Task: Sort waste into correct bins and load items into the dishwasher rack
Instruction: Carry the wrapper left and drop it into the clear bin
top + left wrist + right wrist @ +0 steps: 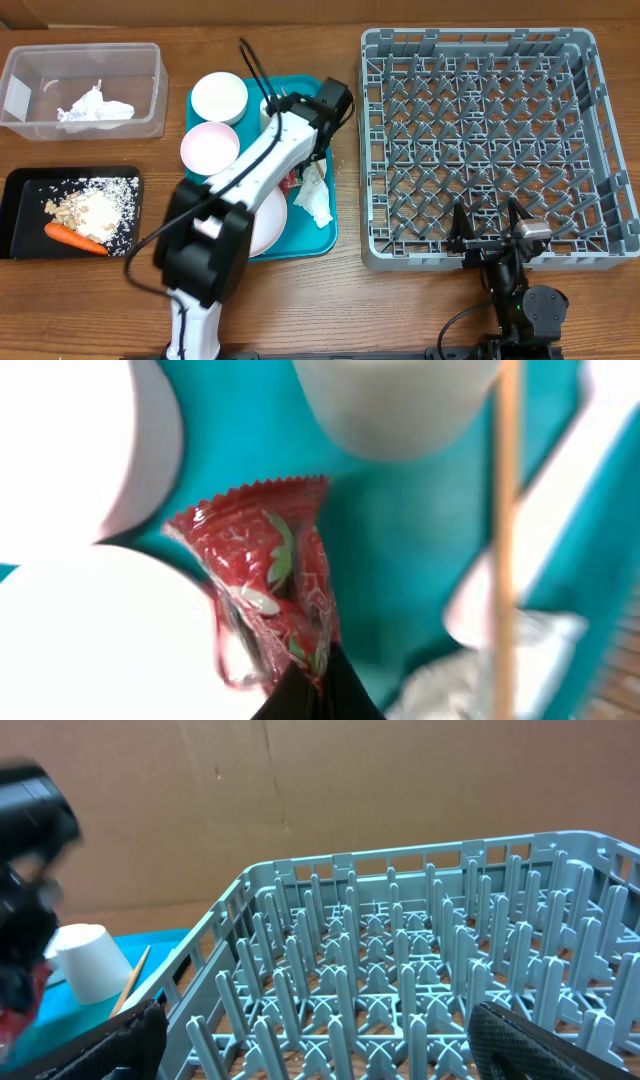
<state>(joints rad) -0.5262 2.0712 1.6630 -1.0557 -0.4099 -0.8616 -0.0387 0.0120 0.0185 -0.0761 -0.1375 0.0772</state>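
Crumpled red wrapper above the flat teal tray is pinched tight by the left fingers, ready for binning, while the right fingers gape idle.

Wooden table, four containers resting on it
A clear tub sits far left, a black tray beside it nearer the robot, a teal tray mid-table, and a grey rack on the right.

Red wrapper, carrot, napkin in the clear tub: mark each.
Red wrapper (pixel 265 575), left wrist view, middle of its crumpled body.
Carrot (pixel 75 238), overhead view, mid-length.
Napkin (pixel 95 108), overhead view, its crumpled centre.
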